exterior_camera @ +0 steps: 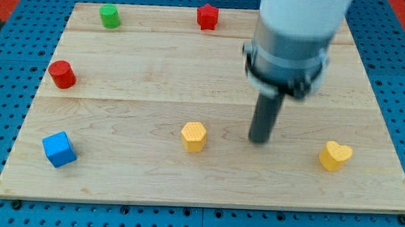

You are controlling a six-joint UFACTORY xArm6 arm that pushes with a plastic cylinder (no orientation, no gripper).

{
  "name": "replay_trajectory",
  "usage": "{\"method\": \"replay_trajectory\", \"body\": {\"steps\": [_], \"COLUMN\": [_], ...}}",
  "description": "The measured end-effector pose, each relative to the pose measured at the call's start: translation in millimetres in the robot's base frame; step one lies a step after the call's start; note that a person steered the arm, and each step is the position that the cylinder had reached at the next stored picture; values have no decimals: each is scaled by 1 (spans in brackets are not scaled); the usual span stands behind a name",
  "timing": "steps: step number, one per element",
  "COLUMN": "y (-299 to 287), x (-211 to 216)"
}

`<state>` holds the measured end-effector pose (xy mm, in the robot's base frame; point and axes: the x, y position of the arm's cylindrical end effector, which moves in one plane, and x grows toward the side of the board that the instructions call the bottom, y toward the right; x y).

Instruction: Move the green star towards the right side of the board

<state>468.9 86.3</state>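
Note:
No green star shows in the camera view. The only green block I see is a green cylinder near the board's top left corner. My tip rests on the wooden board right of centre, touching no block. It is right of a yellow hexagon and left of a yellow heart. The arm's wide grey body hides part of the board's upper right area.
A red star sits at the top centre. A red cylinder is at the left edge, and a blue cube is at the bottom left. Blue pegboard surrounds the board.

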Motion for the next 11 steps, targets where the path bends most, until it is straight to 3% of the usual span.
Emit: {"method": "replay_trajectory", "body": {"steps": [1,2,3,4,5,6,7,8,9,10,11], "y": [-9,4,-43,-1,9,57,73,67,127,201,163], "x": [-115,-178,-226,-268,-276,-274,-257,-203,-182,-239,-277]}}
